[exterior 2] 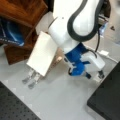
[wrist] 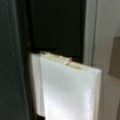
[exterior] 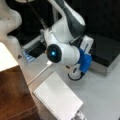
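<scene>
A flat white book (exterior 2: 43, 53) lies on the grey table (exterior 2: 62, 100) in both front views. In a front view, the gripper (exterior 2: 31, 79) is seen at the book's lower edge, and its grey fingers (exterior 2: 27, 79) are open. In a front view the gripper (exterior: 80, 115) is near the middle of the picture. The white arm (exterior: 65, 51) hides much behind it. A brown wooden shelf (exterior 2: 21, 12) is seen just beside the book. In the wrist view, the book's white face (wrist: 70, 92) can be made out.

1 white book (exterior: 57, 98), 1 wood shelf (exterior 2: 23, 15)
</scene>
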You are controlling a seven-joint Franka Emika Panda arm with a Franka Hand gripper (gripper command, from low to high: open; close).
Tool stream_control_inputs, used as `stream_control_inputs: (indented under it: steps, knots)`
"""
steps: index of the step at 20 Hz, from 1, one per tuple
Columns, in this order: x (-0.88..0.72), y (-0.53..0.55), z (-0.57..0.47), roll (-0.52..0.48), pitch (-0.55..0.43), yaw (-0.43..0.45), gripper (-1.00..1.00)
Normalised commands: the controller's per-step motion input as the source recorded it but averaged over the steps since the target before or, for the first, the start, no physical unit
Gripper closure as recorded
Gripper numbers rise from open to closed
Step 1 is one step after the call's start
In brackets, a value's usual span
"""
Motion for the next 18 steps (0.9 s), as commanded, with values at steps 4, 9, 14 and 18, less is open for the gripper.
stream_control_inputs:
  steps: [4, 9, 14, 18]
  knots:
    - [-0.07, 0.01, -0.14, 0.283, -0.082, -0.072, -1.0]
    - [-0.07, -0.01, -0.16, 0.245, -0.091, -0.077, -1.0]
    - [-0.09, -0.04, -0.16, 0.216, -0.086, -0.062, 1.0]
    - [-0.09, -0.05, -0.13, 0.193, -0.08, -0.066, 1.0]
